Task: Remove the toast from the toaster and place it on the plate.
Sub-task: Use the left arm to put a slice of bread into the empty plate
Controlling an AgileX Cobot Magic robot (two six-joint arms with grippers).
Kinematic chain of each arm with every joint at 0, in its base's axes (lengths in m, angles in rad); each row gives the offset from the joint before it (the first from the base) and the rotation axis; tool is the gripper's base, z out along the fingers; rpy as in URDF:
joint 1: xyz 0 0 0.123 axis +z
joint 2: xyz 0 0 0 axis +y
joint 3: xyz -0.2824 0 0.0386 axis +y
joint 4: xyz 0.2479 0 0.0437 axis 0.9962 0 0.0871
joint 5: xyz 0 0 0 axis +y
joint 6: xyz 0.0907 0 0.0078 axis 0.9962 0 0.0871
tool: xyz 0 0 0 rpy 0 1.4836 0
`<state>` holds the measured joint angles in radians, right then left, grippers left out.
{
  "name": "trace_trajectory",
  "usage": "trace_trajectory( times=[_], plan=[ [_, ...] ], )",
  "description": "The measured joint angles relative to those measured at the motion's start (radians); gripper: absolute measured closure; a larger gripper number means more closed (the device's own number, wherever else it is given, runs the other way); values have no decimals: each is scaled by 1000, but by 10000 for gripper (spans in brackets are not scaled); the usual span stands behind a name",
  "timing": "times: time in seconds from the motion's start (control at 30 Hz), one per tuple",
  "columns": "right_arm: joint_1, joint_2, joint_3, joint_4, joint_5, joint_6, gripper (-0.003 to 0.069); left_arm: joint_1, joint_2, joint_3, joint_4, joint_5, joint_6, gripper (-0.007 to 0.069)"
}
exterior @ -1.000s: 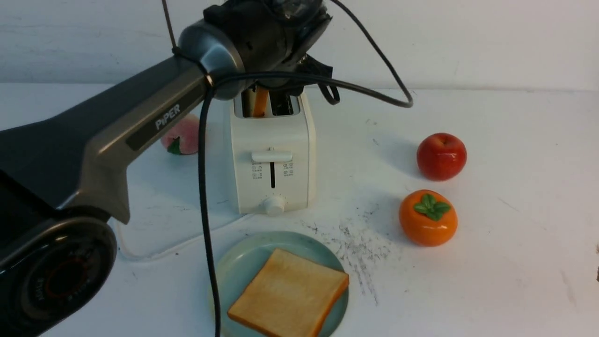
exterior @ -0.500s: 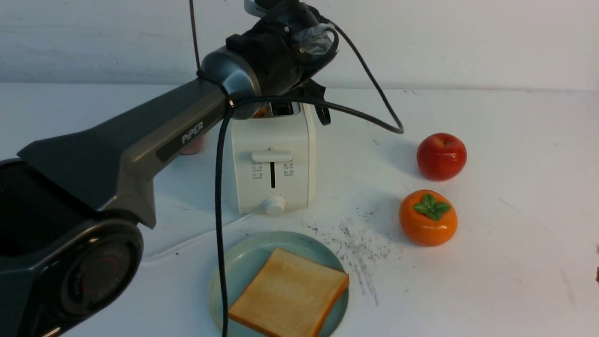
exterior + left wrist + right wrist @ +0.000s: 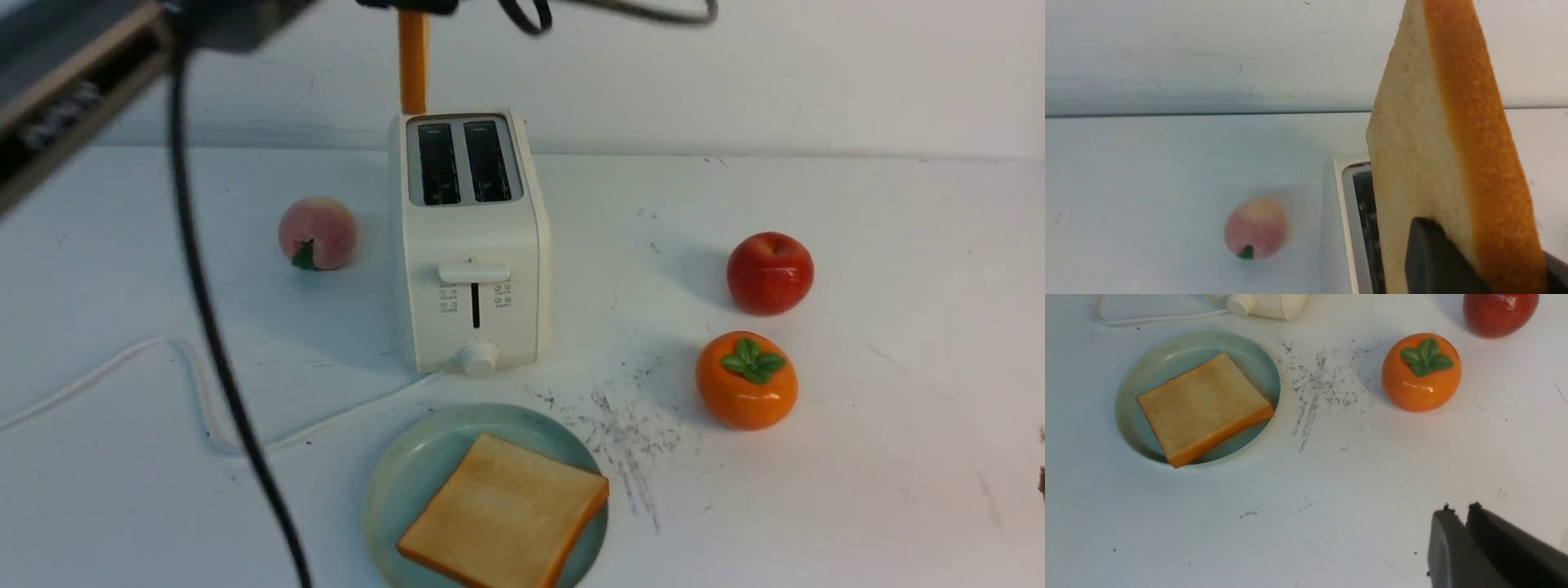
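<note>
Upward and out of most of the front view, the left arm (image 3: 82,57) has risen since a second ago, when it stretched low across the scene to the toaster; now only a blurred stretch of it crosses the upper left corner. Its black cable (image 3: 212,327) hangs down across the left of the surface (image 3: 898,408). The left end effector (image 3: 1488,265) is clamped on the lifted toast (image 3: 413,61), one dark finger (image 3: 1437,261) pressed flat against the pale face of the slice. That slice hangs upright, crust edge toward the front camera, above the left rear of the toaster (image 3: 473,245).

A white cord (image 3: 106,371) loops over the surface. A peach (image 3: 317,233) sits just left of the toaster. Both toaster slots look dark and vacant. The lever (image 3: 473,272) is at the top of its slide, with a round knob (image 3: 478,358) below. Small markings flank the lever, too small to read.

Near the front edge, the pale green plate (image 3: 408,457) carries a second toast slice (image 3: 502,514) lying flat. To the right sit a red apple (image 3: 770,272) and, nearer, an orange persimmon (image 3: 746,380), well apart from the toaster.

The right end effector (image 3: 1466,510) hovers high over bare surface near the persimmon, its jaws drawn almost together with nothing between them.
</note>
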<state>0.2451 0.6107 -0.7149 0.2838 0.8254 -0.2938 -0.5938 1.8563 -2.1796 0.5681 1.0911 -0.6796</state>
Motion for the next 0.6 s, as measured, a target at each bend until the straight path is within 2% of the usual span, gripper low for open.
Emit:
trace_trajectory(
  times=[0.03, 0.13, 0.3, 0.33, 0.43, 0.53, 0.6],
  plan=[
    [0, 0, 0, 0, 0, 0, 592, 0, -32, -1, -47, 25, 10, 522],
    [0, 0, 0, 0, 0, 0, 589, 0, -139, -2, -256, 156, 154, 522],
    [0, 0, 0, 15, 1, 0, 582, 0, -286, 104, -563, 162, 288, 522],
    [0, 0, 0, 16, 1, 0, 582, 0, -286, 112, -574, 162, 290, 522],
    [0, 0, 0, 23, 1, 0, 578, 0, -382, 316, -737, 162, 338, 522],
    [0, 0, 0, 25, 1, 0, 576, 0, -419, 513, -805, 158, 359, 522],
    [0, 0, 0, 25, 1, 0, 576, 0, -425, 680, -863, 99, 364, 522]
  ],
)
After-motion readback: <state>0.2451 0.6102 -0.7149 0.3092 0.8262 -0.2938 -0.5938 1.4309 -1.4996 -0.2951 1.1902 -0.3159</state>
